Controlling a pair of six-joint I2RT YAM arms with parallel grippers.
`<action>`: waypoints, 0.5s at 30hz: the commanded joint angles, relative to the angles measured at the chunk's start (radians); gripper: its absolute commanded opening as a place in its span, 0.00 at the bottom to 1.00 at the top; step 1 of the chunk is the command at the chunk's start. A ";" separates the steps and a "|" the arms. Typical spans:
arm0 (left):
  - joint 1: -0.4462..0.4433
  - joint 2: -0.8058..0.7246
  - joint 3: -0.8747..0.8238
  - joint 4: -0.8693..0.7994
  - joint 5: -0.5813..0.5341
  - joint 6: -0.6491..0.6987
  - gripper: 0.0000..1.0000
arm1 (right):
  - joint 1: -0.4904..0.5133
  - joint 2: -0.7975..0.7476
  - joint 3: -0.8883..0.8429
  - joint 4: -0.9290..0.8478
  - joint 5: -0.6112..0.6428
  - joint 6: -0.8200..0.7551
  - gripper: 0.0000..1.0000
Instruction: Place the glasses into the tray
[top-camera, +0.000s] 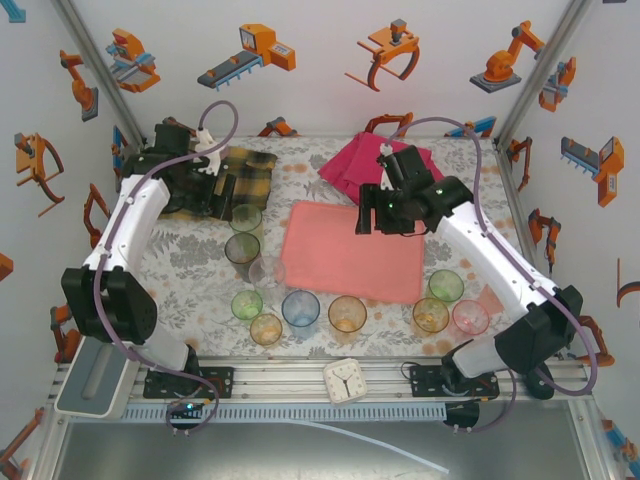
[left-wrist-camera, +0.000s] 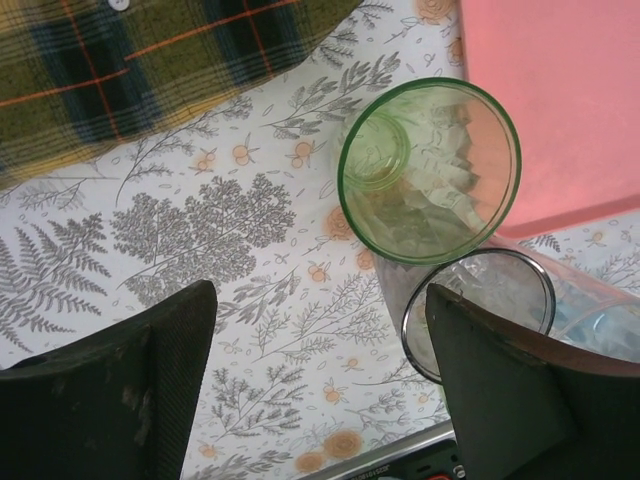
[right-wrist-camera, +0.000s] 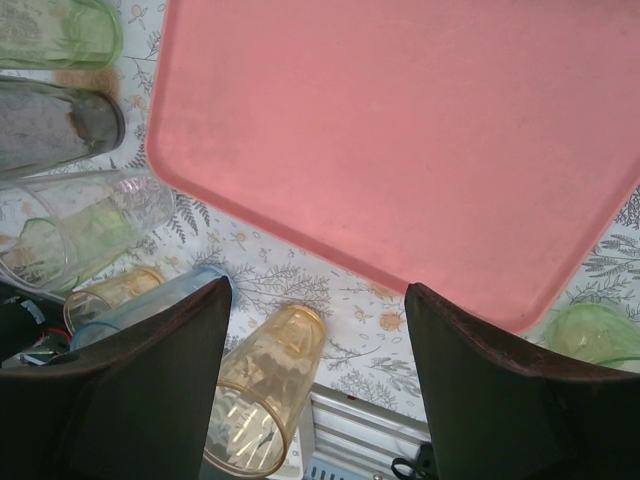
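The salmon-pink tray (top-camera: 350, 250) lies flat mid-table with nothing on it. Several glasses stand on the tablecloth around it: green (top-camera: 246, 217), grey (top-camera: 242, 248) and clear (top-camera: 266, 272) ones at its left, and a row along its front running from blue (top-camera: 300, 308) and amber (top-camera: 347, 314) to pink (top-camera: 470, 317). My left gripper (top-camera: 218, 195) hangs open over the cloth just left of the green glass (left-wrist-camera: 430, 170). Its right finger overlaps the grey glass (left-wrist-camera: 480, 310) in the wrist view. My right gripper (top-camera: 372, 215) hovers open above the tray's (right-wrist-camera: 400, 130) far right part; the amber glass (right-wrist-camera: 265, 385) stands in front of the tray.
A yellow-black plaid cloth (top-camera: 240, 175) lies at the back left and a magenta cloth (top-camera: 375, 160) behind the tray. A small white clock (top-camera: 346, 380) sits on the front rail between the arm bases. Enclosure walls close in both sides.
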 joint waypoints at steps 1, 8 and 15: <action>-0.006 0.031 0.005 0.009 0.066 -0.005 0.76 | 0.006 -0.009 -0.022 0.029 0.006 0.005 0.65; -0.019 0.133 0.050 0.027 0.044 -0.047 0.65 | 0.007 -0.003 -0.046 0.088 0.019 -0.008 0.66; -0.056 0.170 0.027 0.071 0.005 -0.020 0.57 | 0.006 0.012 -0.043 0.102 0.032 -0.020 0.66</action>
